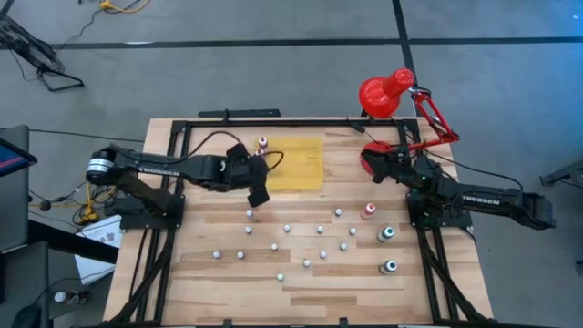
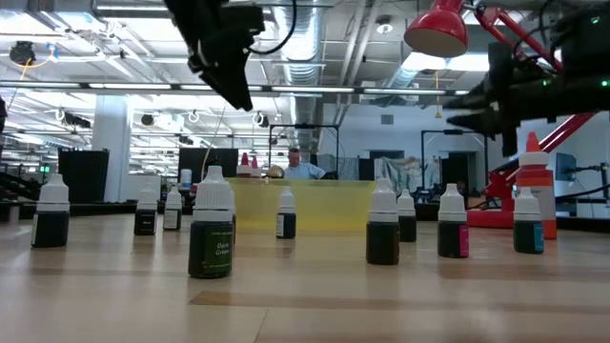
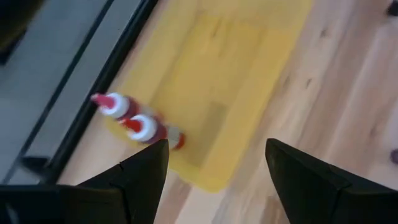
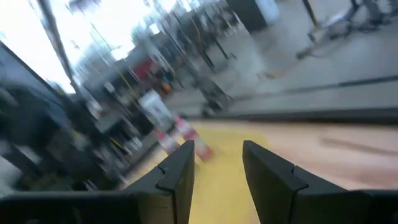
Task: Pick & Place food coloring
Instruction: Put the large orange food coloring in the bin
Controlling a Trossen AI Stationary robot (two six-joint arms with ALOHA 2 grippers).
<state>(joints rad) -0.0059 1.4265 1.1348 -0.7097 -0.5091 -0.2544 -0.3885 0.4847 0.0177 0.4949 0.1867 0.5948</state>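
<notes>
Several small food coloring bottles [image 1: 319, 230] with white caps stand upright and scattered on the wooden table, and bigger ones [image 1: 386, 233] stand near its right side. Two red bottles [image 3: 130, 118] stand on the far left part of the yellow tray [image 1: 296, 164]. My left gripper [image 1: 257, 197] hangs open above the table by the tray's near left corner, slanting down, with nothing between its fingers [image 3: 149, 168]. My right gripper [image 1: 373, 173] is held level at the far right by the lamp's base, open and holding nothing [image 4: 217, 149].
A red desk lamp [image 1: 387, 91] stands at the table's far right corner, its base [image 1: 369, 155] right beside my right gripper. A black frame [image 1: 173, 128] borders the table. In the low view a dark green bottle [image 2: 212, 238] stands nearest, with a person far behind.
</notes>
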